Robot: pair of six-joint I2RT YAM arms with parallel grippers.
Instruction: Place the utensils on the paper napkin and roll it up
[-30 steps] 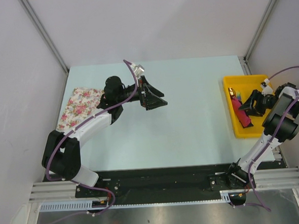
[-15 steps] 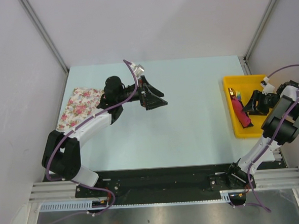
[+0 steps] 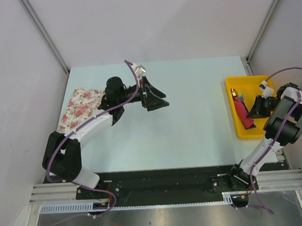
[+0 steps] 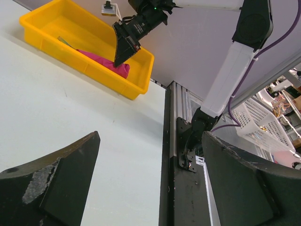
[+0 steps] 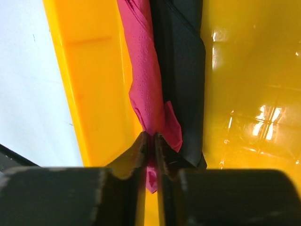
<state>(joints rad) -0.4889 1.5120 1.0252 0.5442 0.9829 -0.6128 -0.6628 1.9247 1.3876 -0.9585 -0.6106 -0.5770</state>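
The paper napkin (image 5: 143,70), magenta-pink and bunched into a long fold, lies in the yellow tray (image 5: 84,70) beside a folded black cloth (image 5: 181,70). My right gripper (image 5: 151,136) is shut on the napkin's near end, and pink paper pokes out below the fingers. From above, the napkin (image 3: 242,112) lies along the tray's left side with the right gripper (image 3: 254,111) on it. A small slim piece (image 3: 233,93) lies at the napkin's far end; I cannot tell whether it is one of the utensils. My left gripper (image 3: 160,99) hangs open over the table's middle, holding nothing.
A white cloth with a pink floral pattern (image 3: 79,107) lies at the table's left side under the left arm. The yellow tray (image 3: 244,79) stands at the right edge. The left wrist view shows the tray (image 4: 136,84) and the table's black front rail (image 4: 186,155).
The right gripper has closed from open onto the pink napkin and shifted slightly toward the front in the tray. The left arm has not moved.
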